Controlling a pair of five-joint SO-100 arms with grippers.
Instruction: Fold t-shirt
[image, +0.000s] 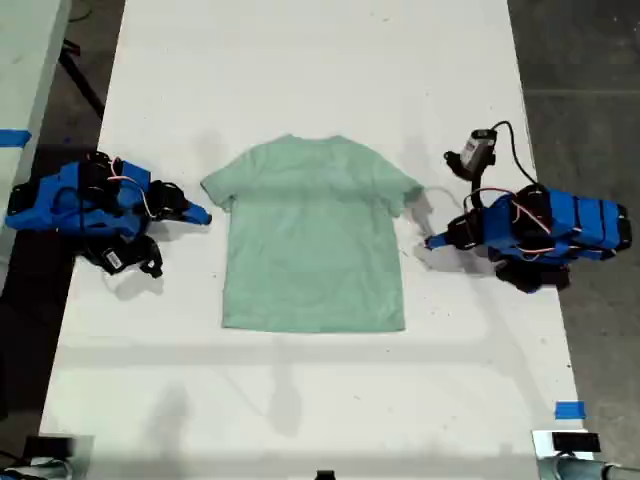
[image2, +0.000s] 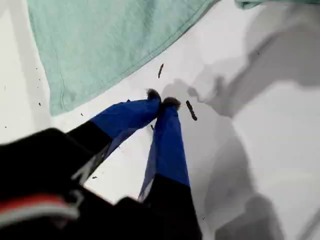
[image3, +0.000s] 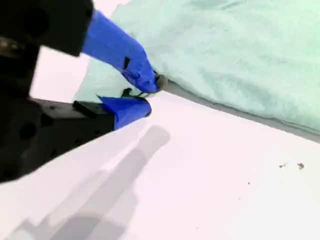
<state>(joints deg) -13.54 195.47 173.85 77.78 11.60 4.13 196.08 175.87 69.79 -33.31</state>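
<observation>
A: Starting with the t-shirt: where?

B: Spread flat and unfolded in the middle of the white worktop, neck toward the exterior view's top, hem toward its bottom, both short sleeves out to the sides.

A: And around it?

B: Flanked by two blue arms, one at the exterior view's left with its tip just beside a sleeve, the other at the exterior view's right with its tip just beside the cloth's side edge below the other sleeve. Cannot tell from the wrist views which is first and which second.

A: As for my first end effector?

B: Pressed together at the blue tips, pinching nothing, poised over bare worktop near a hemmed corner of the pale green cloth. A few dark specks on the surface close by.

A: And my second end effector?

B: Parted a little, nothing between the fingers. Upper fingertip right at the shirt's edge; touching or not, cannot tell.
</observation>
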